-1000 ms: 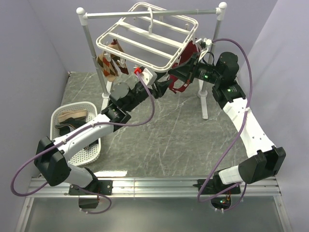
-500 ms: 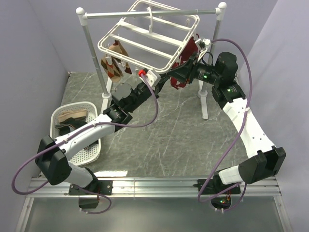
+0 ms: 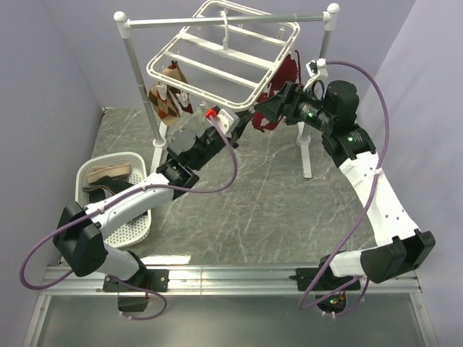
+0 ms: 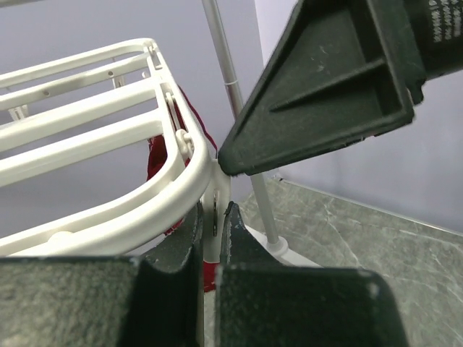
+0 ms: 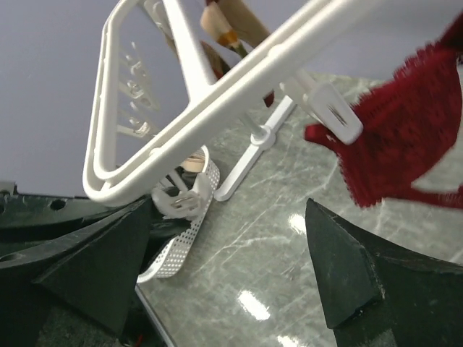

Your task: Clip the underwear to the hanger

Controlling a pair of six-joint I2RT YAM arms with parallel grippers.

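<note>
Underwear of black soft fabric [image 3: 101, 186] is probably lying among the dark cloth in the white perforated plastic basket [image 3: 137, 225] at the left near side of the grey marbled desk [image 3: 275, 195]. At this size, telling it from the other dark pieces there is not possible.

A white plastic rectangular hanger [image 4: 94, 220] with parallel crossbars is hanging by its hook from the white two-post rail stand [image 3: 224, 20] and is tilting, its near edge lower than its far edge.

Reaching up under the hanger's near right corner, the left end effector [image 4: 214, 217] is pinching a small white dangling clip [image 4: 215, 195] between fingers pressed close together.

Facing it from the right, the right end effector [image 5: 230, 210] is hovering at the same corner with its fingers spread wide. Nothing is sitting between them, and one black finger is showing just above the left one's fingertips in the left wrist view.

A dark red bra [image 5: 405, 130] is hanging from a clip on the hanger's right side, beside the right end effector. A tan-and-red argyle garment [image 3: 168, 101] is dangling from clips at the hanger's left edge.
</note>
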